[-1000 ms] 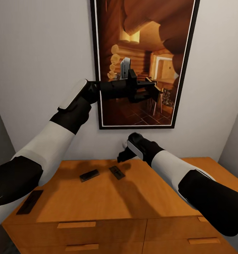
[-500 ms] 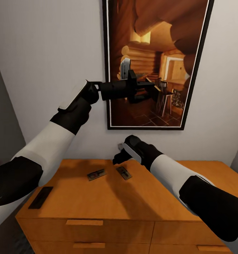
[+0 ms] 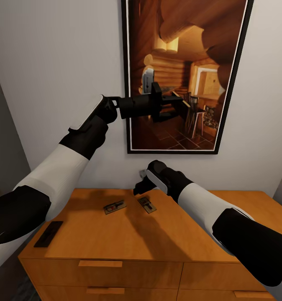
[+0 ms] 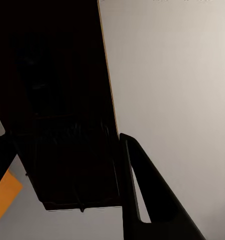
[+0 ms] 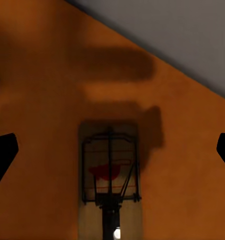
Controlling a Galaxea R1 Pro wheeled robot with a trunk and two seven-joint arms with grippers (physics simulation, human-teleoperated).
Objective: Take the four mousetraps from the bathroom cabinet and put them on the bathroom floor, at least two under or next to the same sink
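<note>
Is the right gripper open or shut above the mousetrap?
Open: right gripper fingers sit far apart at the picture's edges, the mousetrap lying flat on the cabinet between them.

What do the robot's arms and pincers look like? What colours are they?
Both arms are smooth and rounded, in bands of white and black: the left arm and right arm each have a white forearm between black sections. A pale grey-white panel sits on each black wrist. The left pincer is black and blocky with flat fingers; the right pincer is black too. No cables or markings show.

The right gripper (image 3: 137, 189) — fingertips in view past its wrist — the cabinet (image 3: 166, 267) cut off below.
</note>
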